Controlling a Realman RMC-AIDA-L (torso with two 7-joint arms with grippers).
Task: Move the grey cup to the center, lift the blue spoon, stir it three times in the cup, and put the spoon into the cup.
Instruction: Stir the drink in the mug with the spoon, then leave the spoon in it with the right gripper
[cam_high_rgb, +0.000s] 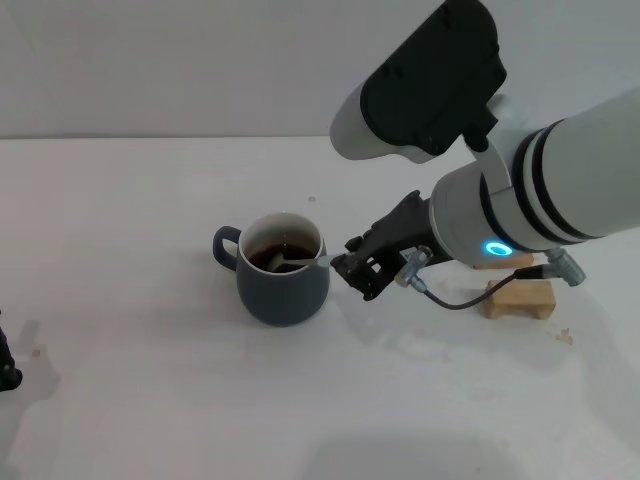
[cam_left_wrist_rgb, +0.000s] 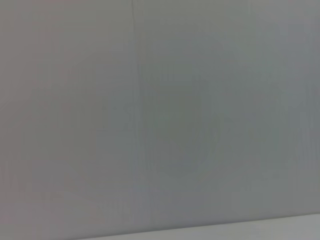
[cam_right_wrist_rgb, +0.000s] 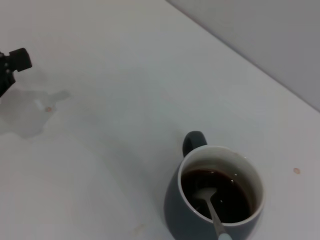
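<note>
Sitting parked at the near left edge of the white worktop (cam_high_rgb: 150, 400), the left hand (cam_high_rgb: 6, 365) held nothing, but showed too little to tell whether it was open or shut. Farther in, the dark slate-grey ceramic cup (cam_high_rgb: 283, 270) stood mid-worktop, its slim pale-blue spoon (cam_high_rgb: 300, 262) dipped in brown liquid. The right hand (cam_high_rgb: 352, 268) pinched the spoon's handle beside the rim. Beyond lay a pale wooden block (cam_high_rgb: 520, 298).

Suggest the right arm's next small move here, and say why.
Probably back the right gripper away from the grey cup: the blue spoon already sits bowl-down in the dark liquid, its handle leaning on the rim. The left gripper is parked at the table's left edge.
</note>
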